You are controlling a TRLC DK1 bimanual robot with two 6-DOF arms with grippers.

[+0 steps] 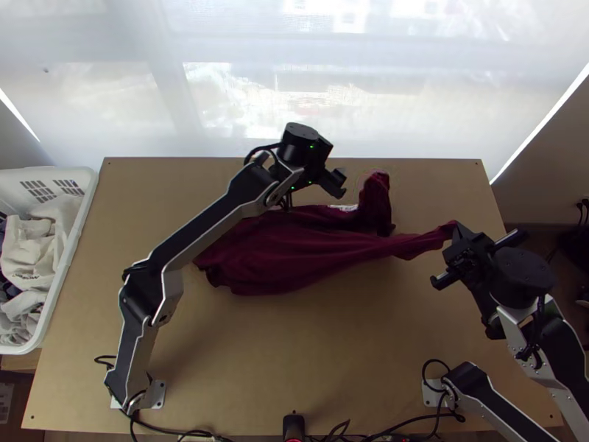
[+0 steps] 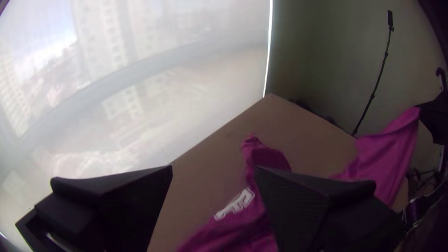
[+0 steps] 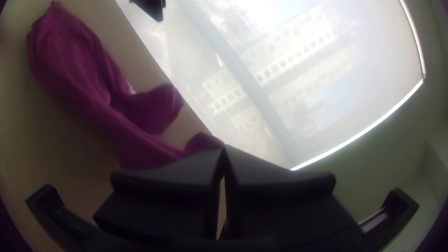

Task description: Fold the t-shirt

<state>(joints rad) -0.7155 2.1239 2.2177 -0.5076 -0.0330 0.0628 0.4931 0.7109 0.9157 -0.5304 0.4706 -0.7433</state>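
The dark red t-shirt [image 1: 294,250] lies bunched and stretched sideways across the upper middle of the table, one end drawn up to the right. At that end my right gripper [image 1: 455,234] is shut on the cloth. In the right wrist view the fingertips of my right gripper [image 3: 224,148] meet, with the t-shirt [image 3: 88,88] running away from them. My left gripper [image 1: 335,188] is above the shirt's far edge, near a white print. In the left wrist view my left gripper [image 2: 213,169] stands open, the t-shirt [image 2: 233,228] below and beyond its fingers.
A white basket [image 1: 73,243] with cloths stands at the table's left edge. Behind the table's [image 1: 331,361] far edge is a window with a pale blind [image 1: 294,88]. Cables and a small black device [image 1: 294,426] are at the near edge.
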